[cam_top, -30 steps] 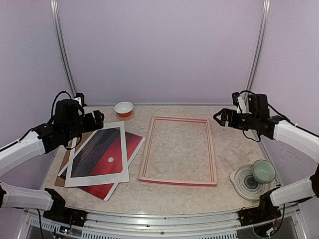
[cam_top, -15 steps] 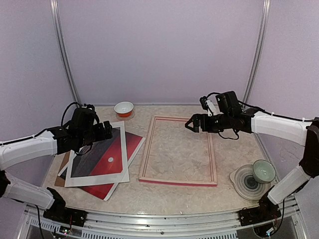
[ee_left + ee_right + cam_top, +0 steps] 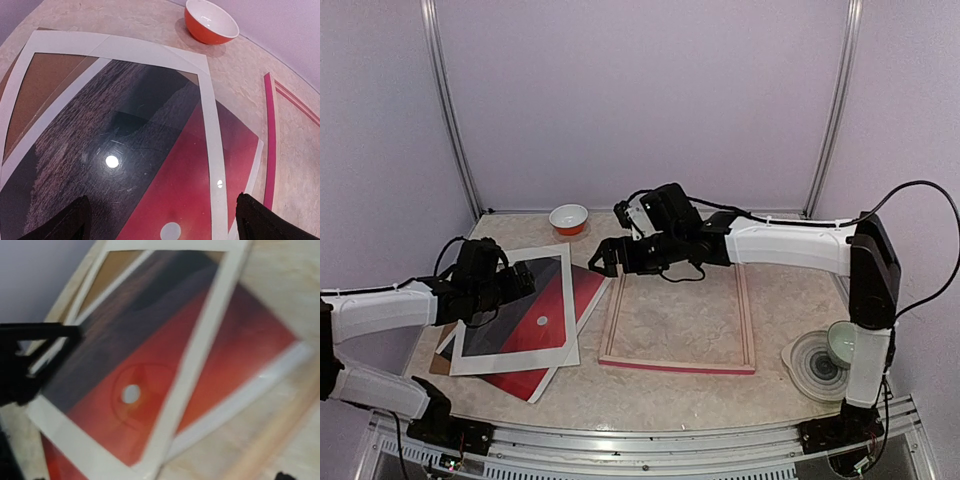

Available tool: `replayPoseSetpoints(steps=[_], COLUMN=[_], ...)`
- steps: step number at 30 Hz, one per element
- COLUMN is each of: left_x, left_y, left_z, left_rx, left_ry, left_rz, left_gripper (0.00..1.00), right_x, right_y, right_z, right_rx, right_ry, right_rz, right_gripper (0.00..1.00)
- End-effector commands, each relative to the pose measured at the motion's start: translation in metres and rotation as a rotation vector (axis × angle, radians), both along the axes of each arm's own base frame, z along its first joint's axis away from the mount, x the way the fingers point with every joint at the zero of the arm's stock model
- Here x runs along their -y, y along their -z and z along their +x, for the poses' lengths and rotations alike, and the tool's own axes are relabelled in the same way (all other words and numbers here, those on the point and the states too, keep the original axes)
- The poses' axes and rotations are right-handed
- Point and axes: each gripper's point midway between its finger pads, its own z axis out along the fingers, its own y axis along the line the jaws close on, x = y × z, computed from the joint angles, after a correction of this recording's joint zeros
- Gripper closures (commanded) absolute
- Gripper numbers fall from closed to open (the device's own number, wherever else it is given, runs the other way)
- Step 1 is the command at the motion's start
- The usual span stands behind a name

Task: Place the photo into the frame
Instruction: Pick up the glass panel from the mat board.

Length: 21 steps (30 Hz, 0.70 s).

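Note:
The photo (image 3: 588, 288), a red sunset with a white sun over dark water, lies flat at the left under a tilted white mat (image 3: 571, 325). The pink frame (image 3: 675, 367) lies flat at mid-table, with bare tabletop inside it. My left gripper (image 3: 523, 277) hovers open over the mat's upper part. In its wrist view the photo (image 3: 165, 185) fills the gap between the wide-apart fingertips (image 3: 75, 220). My right gripper (image 3: 604, 258) is open above the frame's far-left corner, by the photo's right edge. Its wrist view is blurred and shows the photo (image 3: 150, 370) below.
A brown backing board (image 3: 442, 335) peeks out left of the mat. An orange bowl (image 3: 569, 218) stands at the back. A grey plate (image 3: 808, 368) with a green cup (image 3: 848, 343) on it sits at the front right. The frame's pink rail (image 3: 270, 140) runs right of the photo.
My right arm has swung left across the frame to its far-left corner. My left gripper has moved down over the mat. Both stay open.

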Motion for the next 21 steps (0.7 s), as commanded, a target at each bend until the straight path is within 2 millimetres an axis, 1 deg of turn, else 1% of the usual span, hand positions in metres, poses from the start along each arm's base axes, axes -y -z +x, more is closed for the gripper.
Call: replayPoseSetpoints(steps=[1, 6, 9, 18, 21], left_x=[-0.005, -0.011, -0.012, -0.016, -0.016], left_y=[0.005, 0.012, 0.015, 0.024, 0.03], left_z=[0.002, -0.002, -0.005, -0.011, -0.014], left_rx=[0.017, 0.014, 0.012, 0.027, 0.023], left_ry=[-0.008, -0.025, -0.032, -0.029, -0.024], left_rz=[-0.063, -0.072, -0.079, -0.12, -0.127], left_gripper=[0.01, 0.01, 0.01, 0.01, 0.01], right_x=[-0.033, -0.061, -0.072, -0.086, -0.089], right_y=[0.011, 0.028, 0.039, 0.068, 0.076], right_z=[-0.007, -0.014, -0.017, -0.017, -0.02], right_rx=[-0.07, -0.153, -0.206, -0.329, -0.374], right_ry=[-0.019, -0.052, -0.057, 0.013, 0.029], right_rz=[0.011, 0.028, 0.031, 0.029, 0.032], right_gripper=[0.01, 0.01, 0.01, 0.01, 0.01])
